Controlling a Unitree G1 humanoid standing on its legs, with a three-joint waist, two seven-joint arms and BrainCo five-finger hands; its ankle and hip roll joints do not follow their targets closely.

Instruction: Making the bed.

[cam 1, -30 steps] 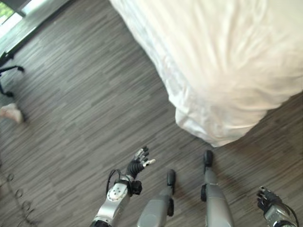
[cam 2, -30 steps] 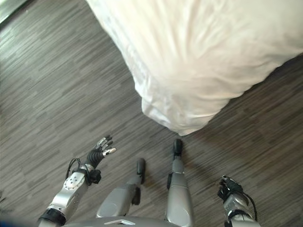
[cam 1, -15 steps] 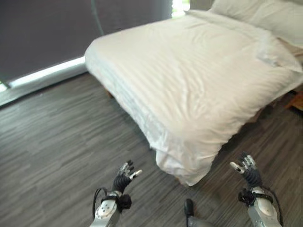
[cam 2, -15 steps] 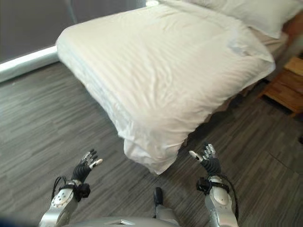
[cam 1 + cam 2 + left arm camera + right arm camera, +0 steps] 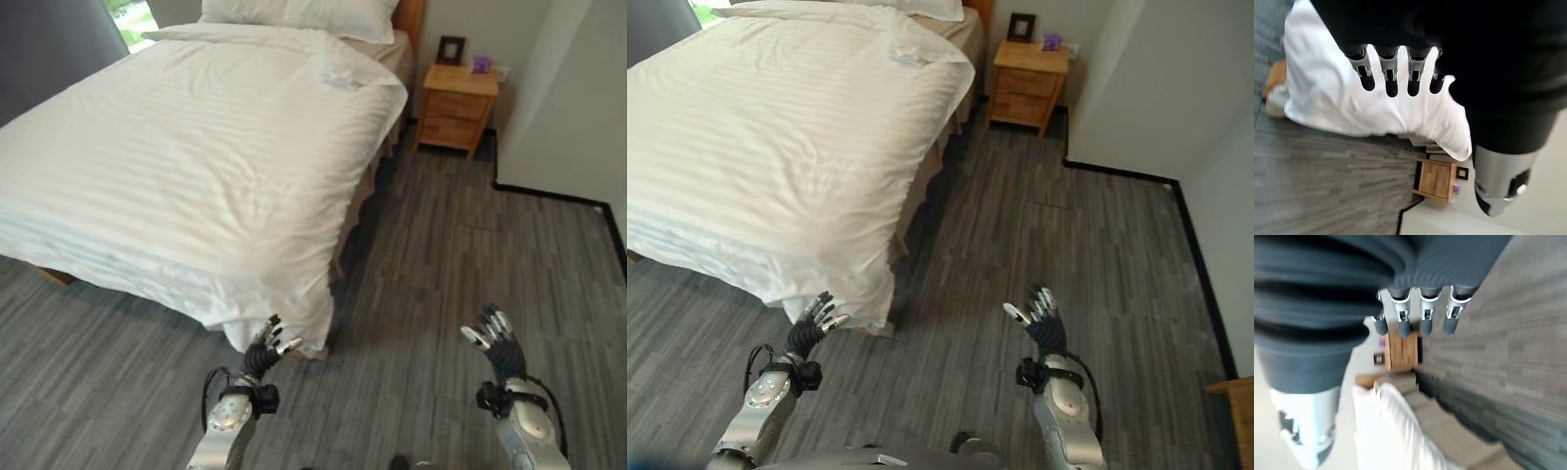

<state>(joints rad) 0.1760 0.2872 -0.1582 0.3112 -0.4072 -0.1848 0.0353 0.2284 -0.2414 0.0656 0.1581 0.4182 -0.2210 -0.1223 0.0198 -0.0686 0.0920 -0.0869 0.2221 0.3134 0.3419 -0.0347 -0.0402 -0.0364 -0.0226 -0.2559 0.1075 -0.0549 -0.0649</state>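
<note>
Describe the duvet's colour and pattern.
White with faint woven stripes across the duvet; clearest in the left eye view.

bed (image 5: pixel 196 147) ahead left; pillows (image 5: pixel 294 12) at far end; nightstand (image 5: pixel 457 108) right.

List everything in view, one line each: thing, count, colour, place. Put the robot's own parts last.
Bed: one, wooden base showing under the duvet, on the robot's left.
Duvet: one, white, spread over the bed, its corner hanging at the near end.
Pillows: two, white, at the head of the bed.
Nightstand: one, light wood, beside the head of the bed against the wall.
Frame: one, dark, on the nightstand.
Purple thing: one, small, on the nightstand; too small to tell what.
Floor: grey wood planks.
Wall: pale, on the right.
Left hand: open, empty, by the duvet's near corner.
Right hand: open, empty, over the floor.
</note>
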